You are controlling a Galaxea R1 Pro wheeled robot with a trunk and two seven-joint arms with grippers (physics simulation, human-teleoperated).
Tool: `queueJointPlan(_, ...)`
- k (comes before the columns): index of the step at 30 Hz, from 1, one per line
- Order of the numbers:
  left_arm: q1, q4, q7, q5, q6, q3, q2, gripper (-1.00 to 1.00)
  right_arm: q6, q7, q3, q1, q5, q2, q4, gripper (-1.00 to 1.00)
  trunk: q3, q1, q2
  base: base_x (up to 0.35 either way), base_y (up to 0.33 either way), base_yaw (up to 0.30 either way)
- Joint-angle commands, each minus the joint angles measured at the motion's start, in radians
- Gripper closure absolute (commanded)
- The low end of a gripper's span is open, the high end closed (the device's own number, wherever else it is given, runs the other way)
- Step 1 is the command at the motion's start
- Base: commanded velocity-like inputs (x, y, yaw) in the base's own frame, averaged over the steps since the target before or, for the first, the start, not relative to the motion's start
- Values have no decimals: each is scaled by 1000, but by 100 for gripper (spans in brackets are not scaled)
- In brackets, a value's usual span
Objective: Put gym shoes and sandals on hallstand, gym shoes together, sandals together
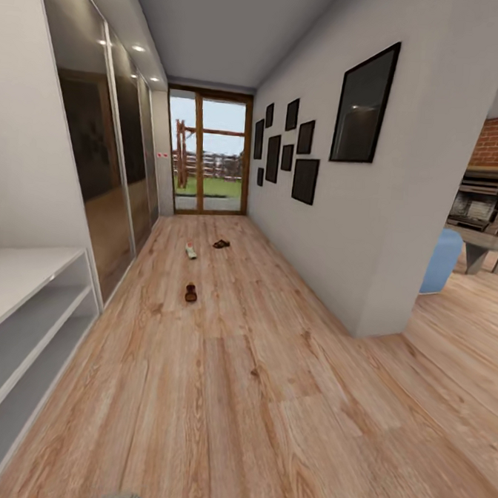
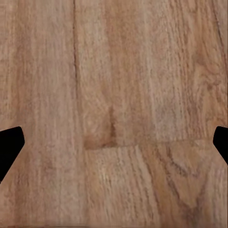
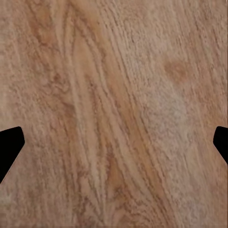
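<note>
One sandal [image 1: 191, 293] lies far ahead on the corridor floor [image 1: 268, 399], long axis running away down the hall, slightly left of centre, so the left arm looks nearer. A gym shoe [image 1: 191, 251] and second sandal [image 1: 221, 243] sit farther still. Left claw [image 2: 114, 147] and right claw [image 3: 114, 147] both hang spread wide over bare planks, gripping nothing.

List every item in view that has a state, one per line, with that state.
Near sandal: on the corridor floor, not racked.
Far sandal: on the floor, apart from the near one.
Gym shoe: on the floor, beside the far sandal, not touching.
Hallstand: visible shelves bare.
Left gripper: open, nothing held, over floor.
Right gripper: open, nothing held, over floor.
Glass door: closed.
</note>
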Motion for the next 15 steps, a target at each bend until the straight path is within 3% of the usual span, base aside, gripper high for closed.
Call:
queueJointPlan(1, -1, 0, 1, 6, -2, 0, 0, -100, -6, -5, 0, -2, 8, 0, 4, -100, -4, 4, -8, 0, 0, 272)
queueJointPlan(15, -1, 0, 1, 6, -2, 0, 0, -100, -6, -4, 0, 2, 8, 1, 5, -100, -48, 57, -106, 0, 0, 293)
